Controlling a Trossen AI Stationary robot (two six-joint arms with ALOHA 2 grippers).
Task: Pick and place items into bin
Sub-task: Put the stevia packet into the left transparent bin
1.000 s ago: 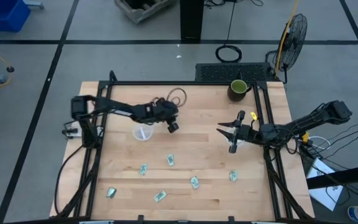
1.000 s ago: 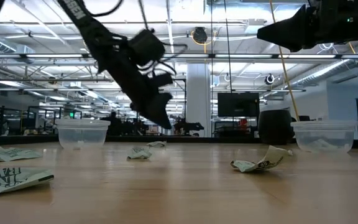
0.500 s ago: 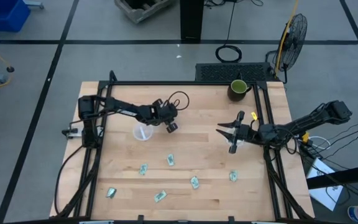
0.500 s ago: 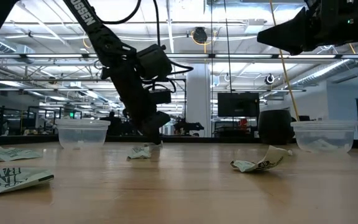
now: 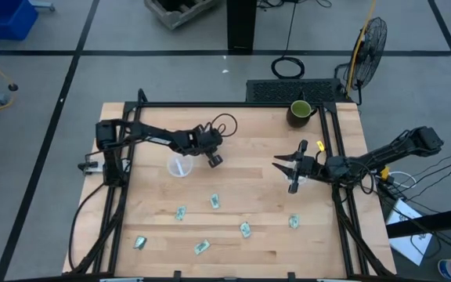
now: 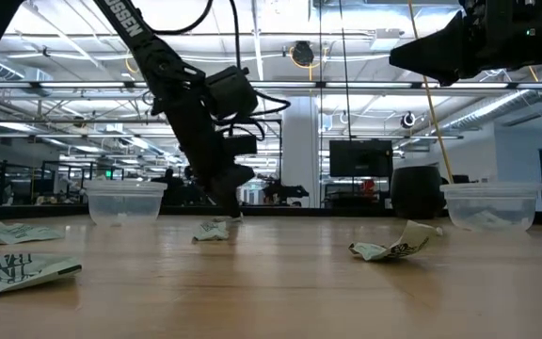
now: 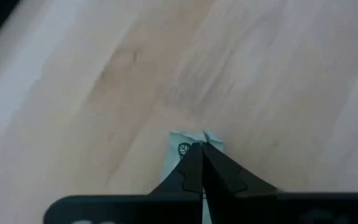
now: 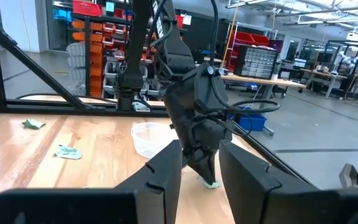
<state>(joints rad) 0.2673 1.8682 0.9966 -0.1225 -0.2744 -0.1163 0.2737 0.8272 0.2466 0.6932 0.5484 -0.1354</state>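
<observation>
Six packets still lie loose on the table (image 5: pixel 249 196) toward six o'clock, among them one (image 5: pixel 214 201) near the middle and one (image 5: pixel 294 222) at about four. A seventh packet (image 7: pixel 188 155) sits clenched in the left gripper (image 5: pixel 212 159), whose jaws are pinched on its edge just off the clear bin (image 5: pixel 179 167). Such wrappers look feather-light, thin and crinkly, so a crimped end seems the safest hold; a flat face would likely slip. At three o'clock the right gripper (image 5: pixel 283 166) waits with jaws spread.
</observation>
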